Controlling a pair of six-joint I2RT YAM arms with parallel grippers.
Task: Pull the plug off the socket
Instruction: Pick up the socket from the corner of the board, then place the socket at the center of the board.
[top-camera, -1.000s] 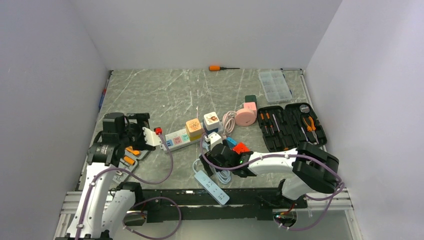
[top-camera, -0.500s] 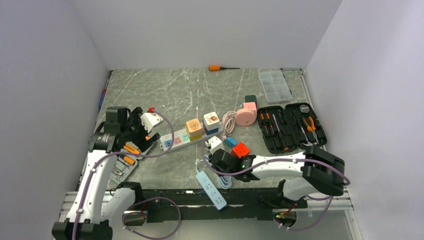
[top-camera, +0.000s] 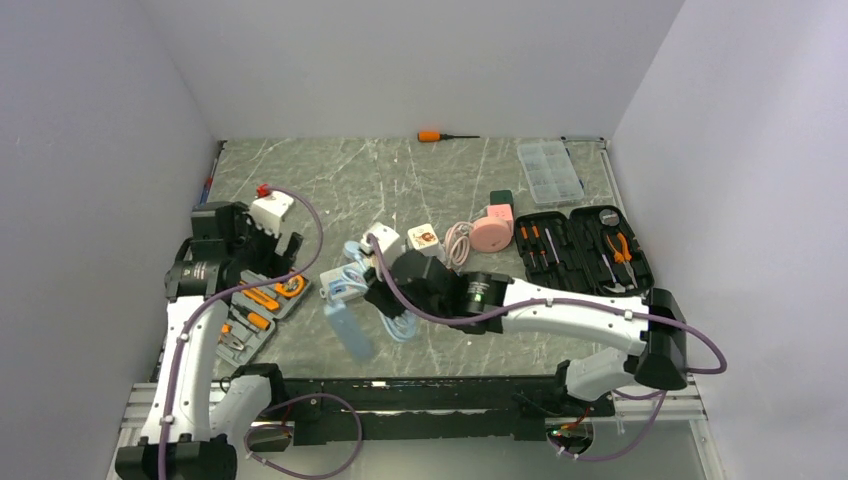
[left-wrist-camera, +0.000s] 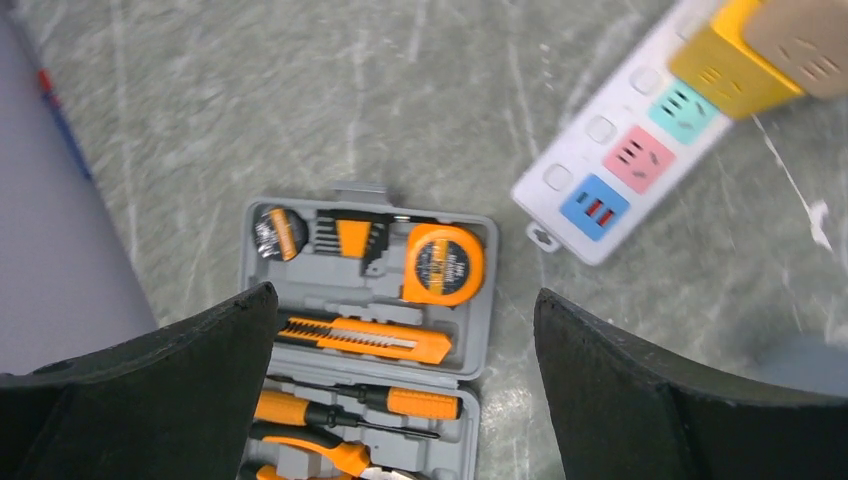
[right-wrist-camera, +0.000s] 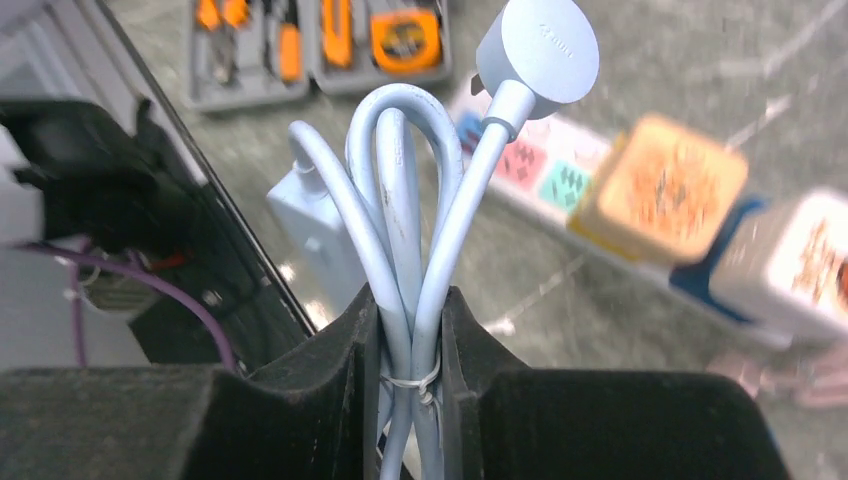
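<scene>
The right gripper (right-wrist-camera: 408, 296) has just snapped shut on a tied bundle of pale-blue cable (right-wrist-camera: 400, 180) and swung left with it. The short light-blue power strip (right-wrist-camera: 312, 235) now dangles clear of the tabletop (left-wrist-camera: 300, 90), close to its front edge. That isn't the thing the job is about. The long white power strip with pastel outlets (left-wrist-camera: 625, 160) lies flat just beyond, and the orange-faced cube plug (right-wrist-camera: 665, 190) looks still seated in it. The left gripper (left-wrist-camera: 402, 295), jaws wide and empty, has backed away from that strip's end and hangs over the open grey tool case (left-wrist-camera: 365, 198). I'd say nothing is pulled yet and this only clears clutter. Room is tight, with the left arm near the side wall and the hanging strip near the front rail. The far middle of the tabletop lies bare for setting it down.
</scene>
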